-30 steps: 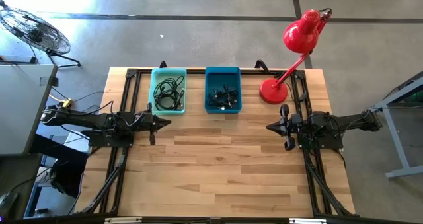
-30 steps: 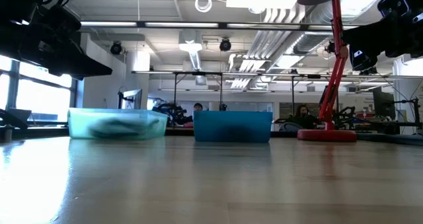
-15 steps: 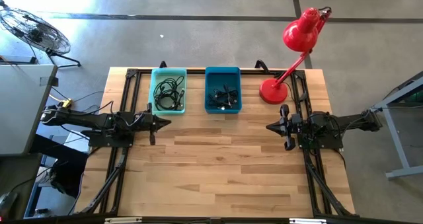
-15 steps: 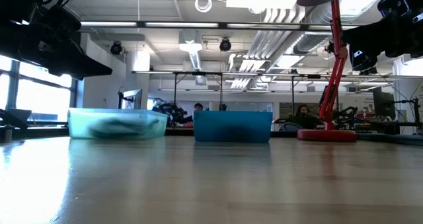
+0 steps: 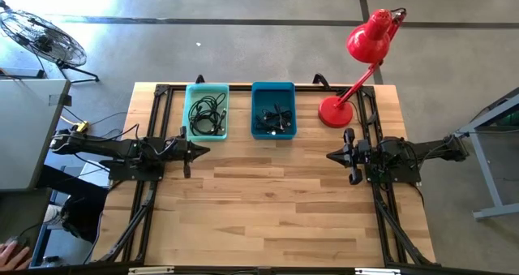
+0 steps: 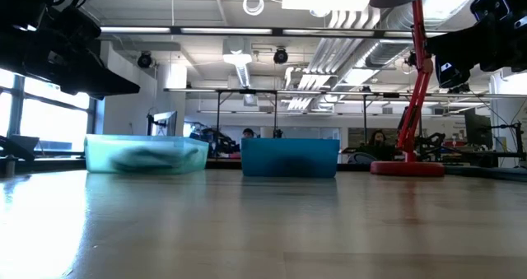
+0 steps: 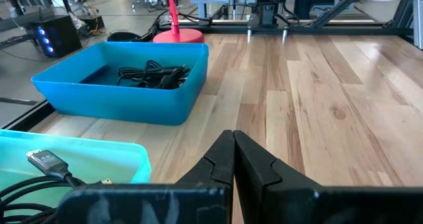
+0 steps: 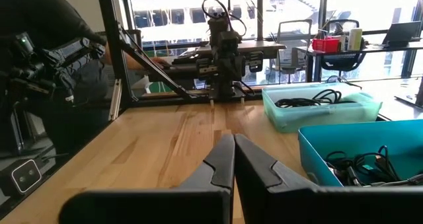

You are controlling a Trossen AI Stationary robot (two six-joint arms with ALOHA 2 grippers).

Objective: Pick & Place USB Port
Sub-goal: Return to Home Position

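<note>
USB cables (image 5: 272, 117) lie in the blue bin (image 5: 273, 84) on the wooden table (image 5: 276, 202). Left gripper (image 5: 203, 151) and right gripper (image 5: 332, 156) sit unmoved, jaws closed and empty. A person's hand (image 5: 8, 250) has newly appeared.

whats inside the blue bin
A tangle of black cables lies in the blue bin. They overlap, so their number and anything beneath them cannot be seen.

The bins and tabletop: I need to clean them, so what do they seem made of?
Green bin: probably plastic, translucent, cables show through its wall. Blue bin: likely opaque plastic, smooth moulded rim. Table: wood, visible planks and grain.
</note>
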